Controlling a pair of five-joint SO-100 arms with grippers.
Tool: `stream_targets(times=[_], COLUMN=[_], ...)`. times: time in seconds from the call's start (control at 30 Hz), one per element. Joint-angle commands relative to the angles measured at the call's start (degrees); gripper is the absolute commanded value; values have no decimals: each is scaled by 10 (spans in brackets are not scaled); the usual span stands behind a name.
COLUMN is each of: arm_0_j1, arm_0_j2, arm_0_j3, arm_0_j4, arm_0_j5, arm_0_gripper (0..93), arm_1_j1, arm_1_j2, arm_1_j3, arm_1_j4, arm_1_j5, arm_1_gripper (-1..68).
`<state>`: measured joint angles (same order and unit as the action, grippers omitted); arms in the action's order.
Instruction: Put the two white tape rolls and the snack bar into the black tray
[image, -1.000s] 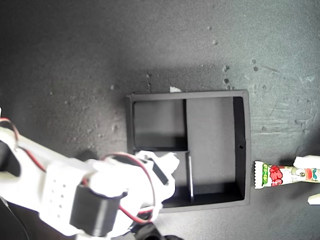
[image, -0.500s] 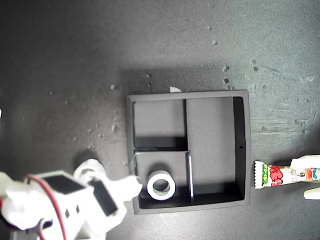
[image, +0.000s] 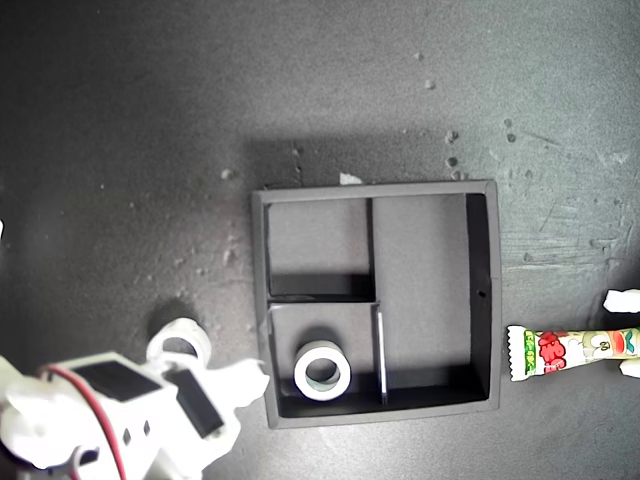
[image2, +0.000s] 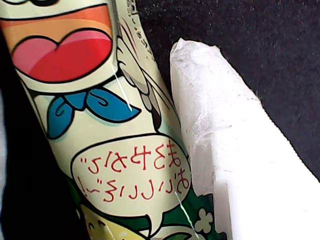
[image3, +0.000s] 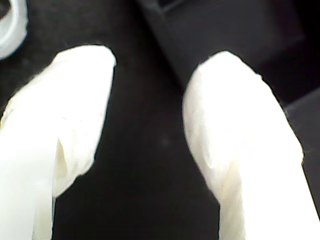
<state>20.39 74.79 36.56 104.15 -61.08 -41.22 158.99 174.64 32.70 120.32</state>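
In the exterior view, the square matte black shallow tray (image: 484, 300) sits mid-table, and one thick white tape ring (image: 322, 371) lies flat in the small compartment nearest my second gripper (image: 250, 383). That gripper hangs just outside the tray's wall toward the exterior view's left, beside the other white tape ring (image: 182, 338), which rests on the dark table and is partly hidden by the arm. At the exterior view's right edge lies the long flat snack bar in its white-yellow wrapper with red print (image: 560, 349), outside the tray, with white finger pieces of my first gripper above and below it.

In the first wrist view the snack bar (image2: 107, 150) fills the picture, one white finger (image2: 225, 150) pressed along its edge; my jaws look still open around it. I judge it light, a little bendy, glossy and slippery, best pinched across its width near the middle.

In the second wrist view my fingers (image3: 240, 145) stand apart, holding nothing, the tray's wall (image3: 165, 55) just ahead.
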Motion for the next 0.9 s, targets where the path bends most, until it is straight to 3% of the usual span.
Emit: stream_targets(times=[0.0, 0.03, 0.17, 0.43, 0.6, 0.8, 0.87], arm_0_j1=[7, 8, 13, 20, 39, 72, 87], arm_0_j2=[2, 1, -8, 51, 106, 131, 138], arm_0_j3=[-1, -1, -7, 59, 119, 182, 200], arm_0_j4=[10, 10, 9, 9, 9, 9, 7], arm_0_j5=[1, 0, -4, -40, -80, -130, -143], arm_0_gripper=[103, 103, 102, 93, 84, 83, 83], arm_1_j1=[4, 4, 18, 136, 192, 174, 193], arm_1_j2=[4, 4, 5, 6, 11, 45, 45], arm_1_j3=[27, 33, 27, -106, -179, -188, -212], arm_1_j4=[-25, -30, -25, 155, 270, 342, 361], arm_1_j5=[-7, -5, -14, -54, 77, 244, 199], arm_1_gripper=[54, 0, -3, -5, -5, -4, -5])
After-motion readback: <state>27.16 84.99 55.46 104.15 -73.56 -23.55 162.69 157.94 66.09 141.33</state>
